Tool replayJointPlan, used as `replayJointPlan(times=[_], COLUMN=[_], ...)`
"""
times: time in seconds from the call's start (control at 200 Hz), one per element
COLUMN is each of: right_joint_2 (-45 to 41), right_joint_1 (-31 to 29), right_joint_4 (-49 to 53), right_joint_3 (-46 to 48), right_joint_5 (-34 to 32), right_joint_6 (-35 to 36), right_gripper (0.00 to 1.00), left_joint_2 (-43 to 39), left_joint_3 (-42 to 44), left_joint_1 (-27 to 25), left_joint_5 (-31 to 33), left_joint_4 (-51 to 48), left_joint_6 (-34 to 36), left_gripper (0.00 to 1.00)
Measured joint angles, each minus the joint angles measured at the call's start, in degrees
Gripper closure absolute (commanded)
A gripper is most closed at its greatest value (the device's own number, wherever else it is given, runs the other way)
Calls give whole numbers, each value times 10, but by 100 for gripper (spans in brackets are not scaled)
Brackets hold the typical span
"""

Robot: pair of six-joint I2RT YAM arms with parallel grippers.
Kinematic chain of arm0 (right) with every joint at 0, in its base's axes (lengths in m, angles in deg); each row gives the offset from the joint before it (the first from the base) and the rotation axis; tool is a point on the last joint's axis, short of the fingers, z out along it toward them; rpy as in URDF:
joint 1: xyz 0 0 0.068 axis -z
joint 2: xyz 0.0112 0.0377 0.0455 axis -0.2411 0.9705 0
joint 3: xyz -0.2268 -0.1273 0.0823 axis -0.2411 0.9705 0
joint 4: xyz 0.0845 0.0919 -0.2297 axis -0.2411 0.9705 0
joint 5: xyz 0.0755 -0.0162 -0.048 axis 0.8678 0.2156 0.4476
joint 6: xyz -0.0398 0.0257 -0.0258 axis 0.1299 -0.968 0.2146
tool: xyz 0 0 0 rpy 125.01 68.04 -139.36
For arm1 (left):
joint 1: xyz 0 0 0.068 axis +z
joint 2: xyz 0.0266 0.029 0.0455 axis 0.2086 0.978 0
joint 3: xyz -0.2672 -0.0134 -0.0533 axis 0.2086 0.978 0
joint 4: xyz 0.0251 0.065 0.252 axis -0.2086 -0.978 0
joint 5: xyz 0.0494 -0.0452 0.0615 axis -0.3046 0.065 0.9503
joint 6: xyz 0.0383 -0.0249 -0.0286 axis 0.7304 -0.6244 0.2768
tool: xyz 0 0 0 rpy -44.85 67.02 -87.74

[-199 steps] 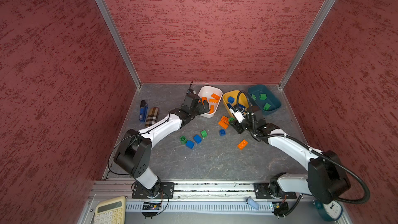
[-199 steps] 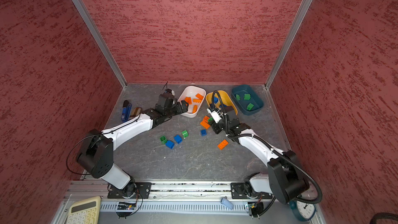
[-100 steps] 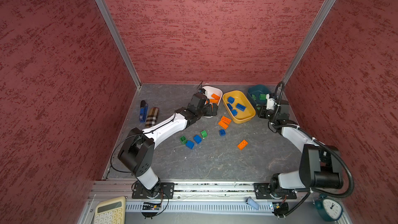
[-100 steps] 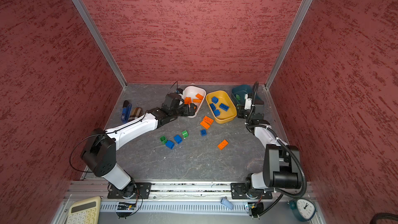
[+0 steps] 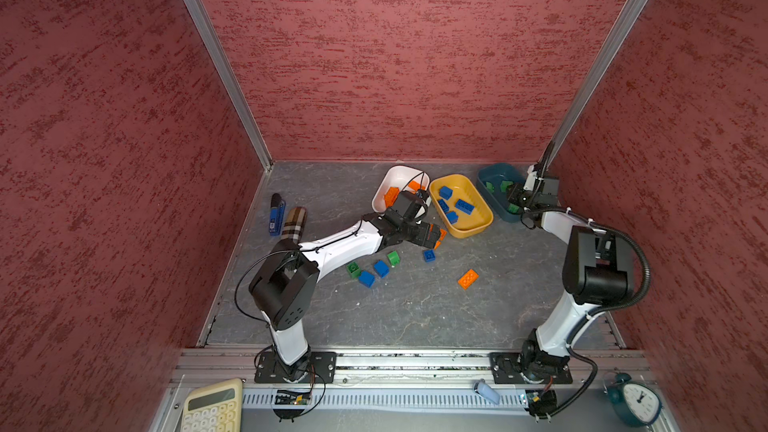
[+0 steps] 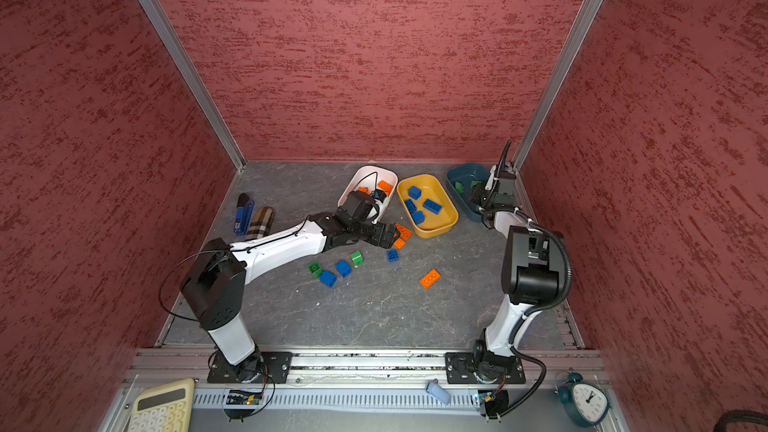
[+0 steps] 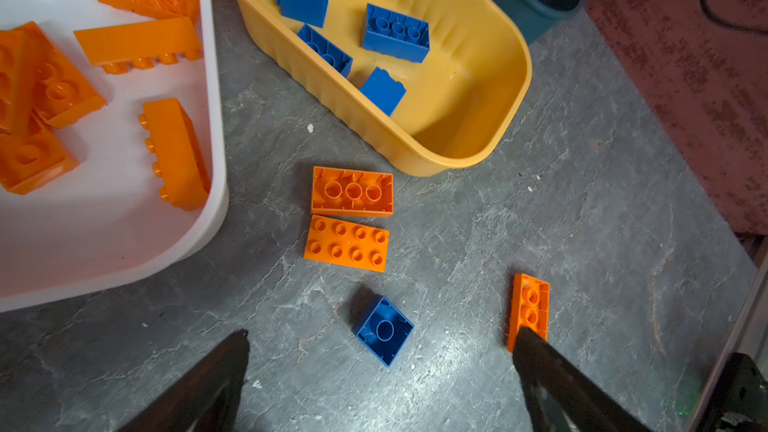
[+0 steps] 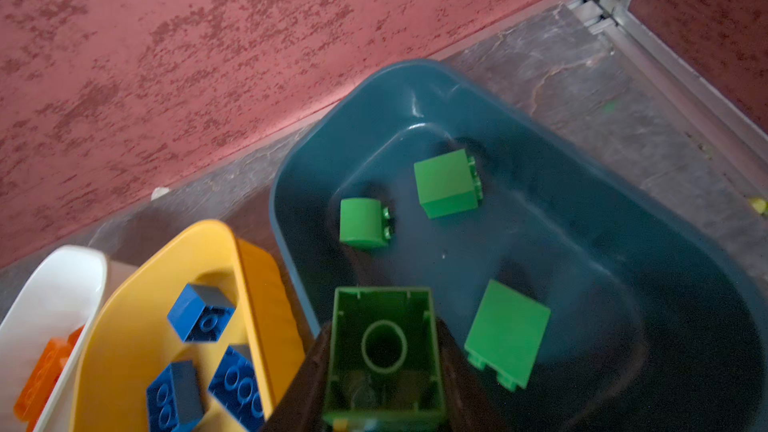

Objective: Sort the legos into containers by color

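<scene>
Legos (image 7: 347, 243): studded orange, blue and green bricks.
I have the right pincer (image 8: 382, 332) clamped on a green lego (image 8: 384, 384) above the teal tub (image 8: 623, 209); left pincer (image 7: 381, 336) gapes empty over loose ones on the bench (image 7: 582, 201).

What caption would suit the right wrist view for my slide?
Right gripper's fingers hold a hollow green plastic brick over the dark teal plastic tub containing three green bricks.

No legible txt, labels or nos. in any view.
</scene>
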Motion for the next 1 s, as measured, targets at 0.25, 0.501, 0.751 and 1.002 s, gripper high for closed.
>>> replayJointPlan(times=[0.25, 0.501, 0.751, 1.002], right_joint_2=[7, -87, -206, -251], right_joint_1=[0, 0, 0, 0], right_joint_4=[13, 25, 20, 21], right_joint_3=[-13, 37, 100, 127], right_joint_5=[1, 5, 5, 5], right_joint_6=[-23, -47, -62, -69], right_gripper=[31, 3, 1, 1], left_joint_2=[60, 150, 248, 324], left_joint_3=[-48, -149, -257, -341], left_joint_1=[-23, -28, -28, -28], left_joint_5=[11, 62, 101, 120], left_joint_4=[-54, -111, -132, -143], left_joint_6=[43, 58, 67, 86], left_gripper=[0, 0, 0, 13])
